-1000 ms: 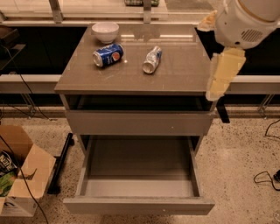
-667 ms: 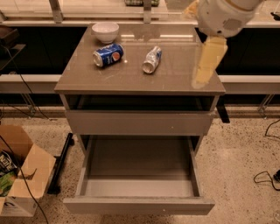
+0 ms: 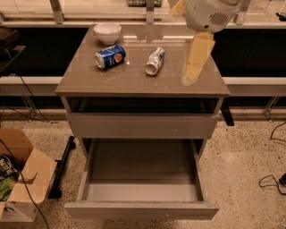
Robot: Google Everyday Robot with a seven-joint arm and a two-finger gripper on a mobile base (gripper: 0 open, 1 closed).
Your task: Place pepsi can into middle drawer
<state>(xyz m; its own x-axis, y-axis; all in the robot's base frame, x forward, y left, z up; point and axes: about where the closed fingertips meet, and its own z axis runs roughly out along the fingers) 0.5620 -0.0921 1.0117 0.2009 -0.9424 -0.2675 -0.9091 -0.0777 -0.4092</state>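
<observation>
The pepsi can (image 3: 110, 56), blue with a round logo, lies on its side on the left part of the cabinet top (image 3: 134, 82). The middle drawer (image 3: 142, 209) is pulled out wide open below a closed drawer front (image 3: 143, 125), and its grey floor is bare. My gripper (image 3: 190, 79) hangs from the white arm head (image 3: 210, 13) over the right part of the cabinet top, pointing down. It is well to the right of the pepsi can and holds nothing that I can see.
A silvery-white can (image 3: 154, 61) lies on its side between the pepsi can and my gripper. A white bowl (image 3: 107, 32) stands at the back left of the top. A cardboard box (image 3: 22, 183) and cables lie on the floor at the left.
My arm has moved left and inward, from beside the cabinet's right edge to over the right part of the top. The cans, bowl and drawer have not moved.
</observation>
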